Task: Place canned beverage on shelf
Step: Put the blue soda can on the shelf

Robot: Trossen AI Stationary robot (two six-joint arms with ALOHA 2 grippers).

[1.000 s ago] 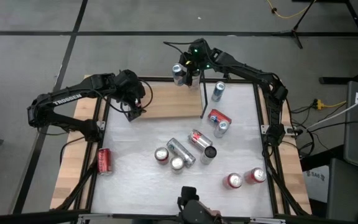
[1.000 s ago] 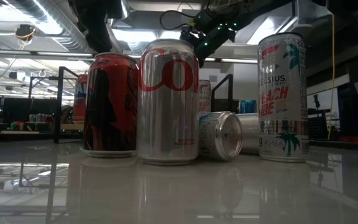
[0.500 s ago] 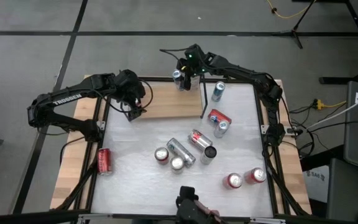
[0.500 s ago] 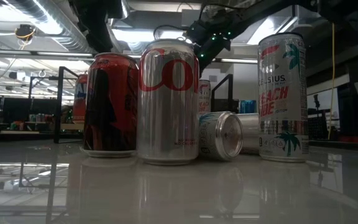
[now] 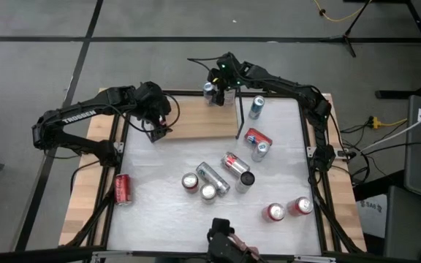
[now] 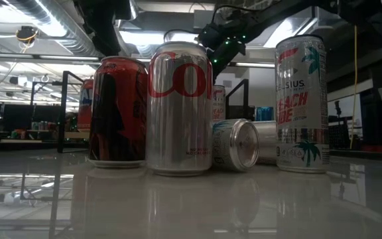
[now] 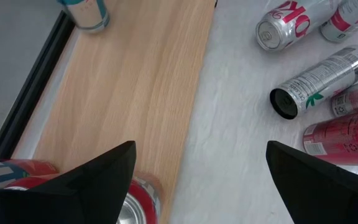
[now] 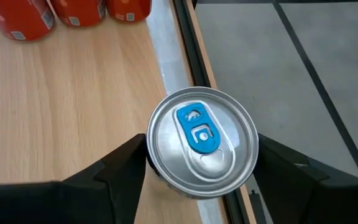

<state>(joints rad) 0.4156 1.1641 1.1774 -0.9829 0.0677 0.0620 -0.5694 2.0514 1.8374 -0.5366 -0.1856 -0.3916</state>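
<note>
The shelf [image 5: 196, 120], a light wooden board with black rails, lies at the table's far side. A silver can with a blue tab [image 8: 202, 142] stands upright at its far right corner [image 5: 210, 91], and my right gripper [image 8: 202, 163] is opening around it from above and behind. Three red cans [image 8: 73, 12] stand at the shelf's left end. My left gripper [image 7: 201, 183] hangs open over that end [image 5: 157, 129], above a red can [image 7: 138, 199], touching nothing. My right gripper has the blue-tab can's side wall [image 8: 151, 155] between its two fingers, just below the rim, one finger on each side with no gap showing. The fingers slant down from the table's right. The can is upright; its own top hides its base.
Several cans stand or lie on the white tabletop [image 5: 152, 168]: a cluster at the middle [image 5: 214, 179], two red ones near right [image 5: 285, 210], others by the shelf's right rail [image 5: 256, 107]. One red can [image 5: 123, 188] lies on the white tabletop's left edge. Cans crowd the low view [image 6: 178, 106].
My right gripper has sunk a little with the blue-tab can at the shelf's far right corner, then kept still. The can stays upright.
</note>
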